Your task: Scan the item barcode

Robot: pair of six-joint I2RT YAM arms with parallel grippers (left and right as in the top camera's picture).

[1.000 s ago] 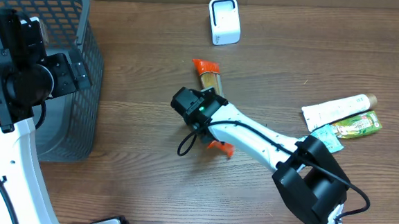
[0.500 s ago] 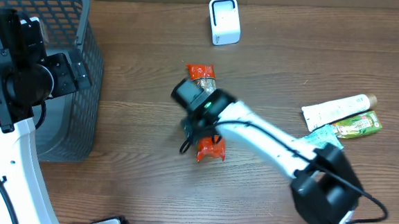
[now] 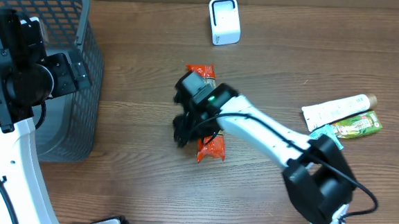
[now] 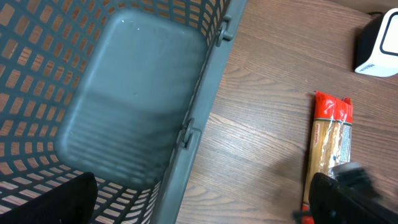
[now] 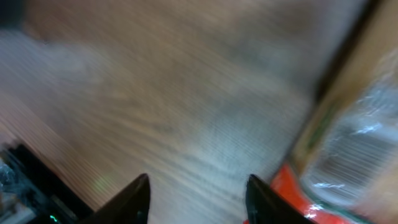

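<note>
left pincer [image 4: 199, 190]: spread wide, holding nothing, over rim of grey basket [image 4: 211, 93] | right pincer [image 5: 198, 186]: fingers partly spread over bare worktop [image 5: 155, 93], nothing between them, view blurred | pasta packet [image 3: 212, 149]: flat on worktop, just right of right pincer, ungripped | white scanner [image 3: 224, 20]: well beyond right pincer | tube [image 3: 338, 110], green sachet [image 3: 356, 126]: far to its right

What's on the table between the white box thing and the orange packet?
Nothing. In the overhead view there is only bare wooden table between the white scanner and the packet.
</note>
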